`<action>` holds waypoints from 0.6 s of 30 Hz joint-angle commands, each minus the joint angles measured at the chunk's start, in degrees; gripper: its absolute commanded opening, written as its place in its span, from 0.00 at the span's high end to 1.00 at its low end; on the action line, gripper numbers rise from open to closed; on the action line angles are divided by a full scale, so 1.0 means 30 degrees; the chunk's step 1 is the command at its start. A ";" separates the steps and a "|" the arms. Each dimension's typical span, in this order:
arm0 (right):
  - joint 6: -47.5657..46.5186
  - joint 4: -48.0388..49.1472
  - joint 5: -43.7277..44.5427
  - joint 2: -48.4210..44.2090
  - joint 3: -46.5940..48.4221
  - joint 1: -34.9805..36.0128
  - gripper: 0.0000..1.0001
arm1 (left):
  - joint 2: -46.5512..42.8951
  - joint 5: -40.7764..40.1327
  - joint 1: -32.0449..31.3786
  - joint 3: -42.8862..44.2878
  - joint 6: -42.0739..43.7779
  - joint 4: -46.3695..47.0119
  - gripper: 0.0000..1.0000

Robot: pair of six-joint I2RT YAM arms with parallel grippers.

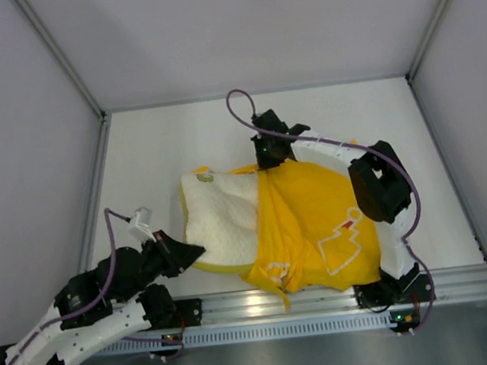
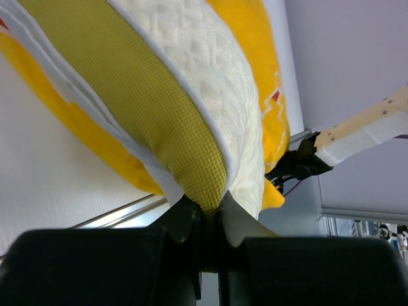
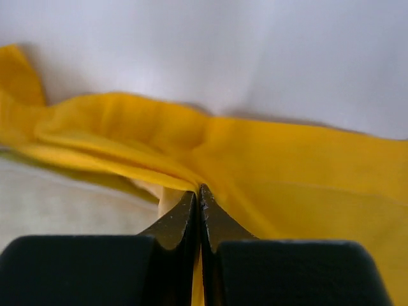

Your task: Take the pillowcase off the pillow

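Note:
The cream dimpled pillow [image 1: 221, 220] lies at the table's middle, its left half bare. The yellow pillowcase [image 1: 317, 218] with white prints covers its right half, bunched and wrinkled. My left gripper [image 1: 192, 252] is shut on the pillow's near left corner; in the left wrist view [image 2: 213, 203] the jaws pinch the olive mesh side band [image 2: 153, 108] of the pillow [image 2: 217, 76]. My right gripper [image 1: 268, 164] is at the far edge, shut on a fold of the pillowcase [image 3: 293, 166]; in the right wrist view [image 3: 199, 191] the jaws are closed on the yellow cloth.
White walls enclose the table [image 1: 153, 148] on the left, back and right. An aluminium rail [image 1: 325, 296] runs along the near edge by the arm bases. The right arm [image 1: 383, 185] arches over the pillowcase's right side.

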 commanded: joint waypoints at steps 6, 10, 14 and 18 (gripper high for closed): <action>0.0904 -0.0145 0.2700 -0.4282 -0.3734 -0.5600 1.00 | -0.0433 -0.2247 -0.0034 0.6306 0.1419 -0.3085 1.00; 0.0875 -0.0262 0.2993 -0.6039 -0.5173 -0.7648 1.00 | -0.1225 -0.3334 -0.0063 0.7189 0.1038 -0.4288 1.00; 0.0904 -0.0380 0.2557 -0.7888 -0.6112 -0.8475 1.00 | -0.1548 -0.3513 -0.0034 0.7104 0.0686 -0.4729 1.00; 0.0144 -0.0759 -0.1392 -0.9439 -0.5851 -0.6902 0.84 | -0.0878 -0.3249 -0.0035 0.6255 0.0480 -0.4671 1.00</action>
